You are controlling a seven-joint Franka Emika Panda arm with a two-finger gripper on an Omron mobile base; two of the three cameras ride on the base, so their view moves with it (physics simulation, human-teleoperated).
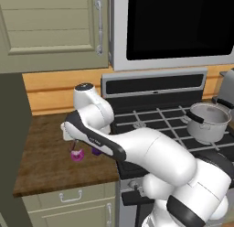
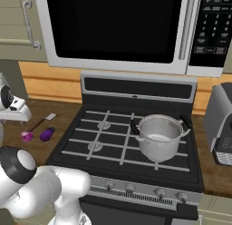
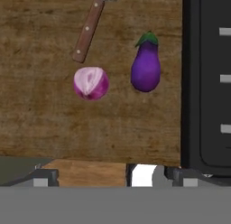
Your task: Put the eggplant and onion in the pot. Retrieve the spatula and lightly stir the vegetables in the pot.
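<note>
The left base view looks forward and down from behind the arm, across the wooden desk [image 1: 50, 153] to the stove [image 1: 169, 123]. The right base view faces the same stove [image 2: 127, 142] squarely, sharing the pot [image 2: 158, 137] and onion [image 2: 27, 136]. The hand view hangs close above, looking straight down on onion [image 3: 91, 83], eggplant [image 3: 146, 65] and spatula [image 3: 89, 28].
</note>
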